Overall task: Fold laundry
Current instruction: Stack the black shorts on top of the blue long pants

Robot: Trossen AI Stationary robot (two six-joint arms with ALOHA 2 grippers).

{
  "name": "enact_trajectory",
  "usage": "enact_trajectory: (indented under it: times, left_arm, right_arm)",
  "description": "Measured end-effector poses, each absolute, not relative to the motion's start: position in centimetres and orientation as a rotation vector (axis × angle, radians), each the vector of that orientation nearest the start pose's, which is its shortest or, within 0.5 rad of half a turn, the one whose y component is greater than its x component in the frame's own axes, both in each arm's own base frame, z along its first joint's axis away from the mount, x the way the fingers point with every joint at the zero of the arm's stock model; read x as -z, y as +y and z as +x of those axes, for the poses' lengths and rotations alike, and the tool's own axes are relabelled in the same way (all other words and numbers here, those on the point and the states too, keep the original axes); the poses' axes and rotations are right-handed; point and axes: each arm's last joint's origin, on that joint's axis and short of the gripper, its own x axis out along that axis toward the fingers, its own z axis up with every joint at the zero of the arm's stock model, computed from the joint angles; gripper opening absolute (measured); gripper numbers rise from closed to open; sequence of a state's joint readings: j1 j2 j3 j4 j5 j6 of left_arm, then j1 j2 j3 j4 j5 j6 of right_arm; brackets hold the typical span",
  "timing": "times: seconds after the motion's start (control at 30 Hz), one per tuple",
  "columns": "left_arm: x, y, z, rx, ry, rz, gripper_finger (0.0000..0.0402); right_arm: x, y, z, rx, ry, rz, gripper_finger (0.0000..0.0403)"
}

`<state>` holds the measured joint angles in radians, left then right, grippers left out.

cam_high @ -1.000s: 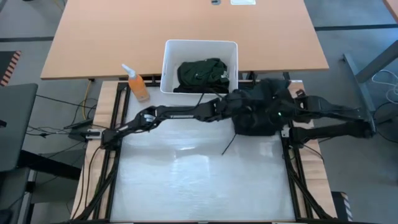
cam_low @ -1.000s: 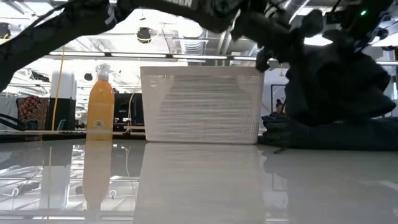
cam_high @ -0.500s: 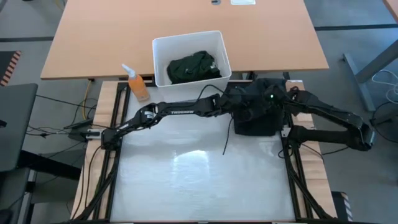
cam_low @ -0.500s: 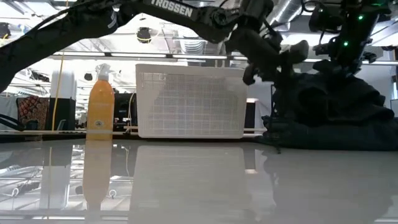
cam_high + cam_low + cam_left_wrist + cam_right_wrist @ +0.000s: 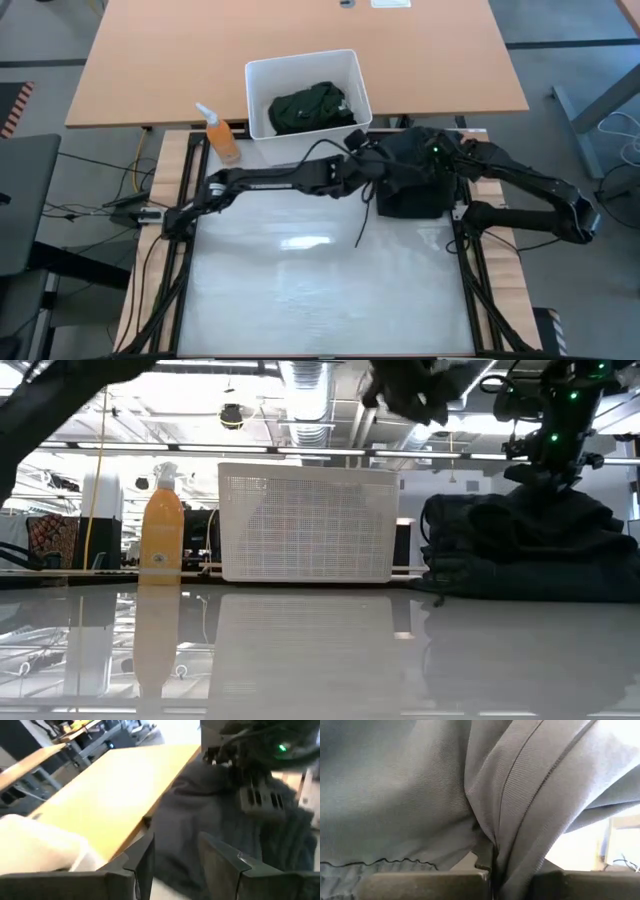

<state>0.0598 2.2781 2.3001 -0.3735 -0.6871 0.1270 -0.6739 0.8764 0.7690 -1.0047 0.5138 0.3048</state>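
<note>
At two o'clock on the glossy white table point(image 5: 300, 290), the heap of soft dark garments point(image 5: 415, 180) lies bunched. The right gripper point(image 5: 437, 158) pinches a grey fold of it, laying the cloth down. The left gripper point(image 5: 368, 160) hovers beside it, fingers parted, empty. Farther, at twelve o'clock, the white plastic bin point(image 5: 258, 95) holds a crumpled dark green shirt point(image 5: 308, 106).

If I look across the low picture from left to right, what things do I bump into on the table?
orange spray bottle → white bin → pile of dark clothes, with the right gripper coming down onto its top.
</note>
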Motion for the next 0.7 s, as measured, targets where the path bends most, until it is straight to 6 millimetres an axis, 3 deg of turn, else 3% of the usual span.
enact_trajectory:
  times: [0.17,0.27,0.53,0.7]
  left_arm:
    - [-38.7,5.0,47.5,-0.718,0.441,0.199,0.0139]
    - [-40.3,5.2,45.5,-0.729,0.477,0.184,0.0139]
    - [-40.6,3.3,43.2,-0.734,0.62,0.234,0.0139]
    - [-39.4,1.9,41.9,-0.773,0.775,0.273,0.0139]
  right_arm:
    - [-26.9,-9.7,9.8,1.225,1.044,0.327,0.0073]
    - [-27.9,-9.6,9.6,1.216,1.054,0.317,0.0106]
    - [-30.8,-9.4,9.5,1.164,1.035,0.26,0.0217]
    - [-34.3,-8.8,8.8,1.18,0.954,0.269,0.0243]
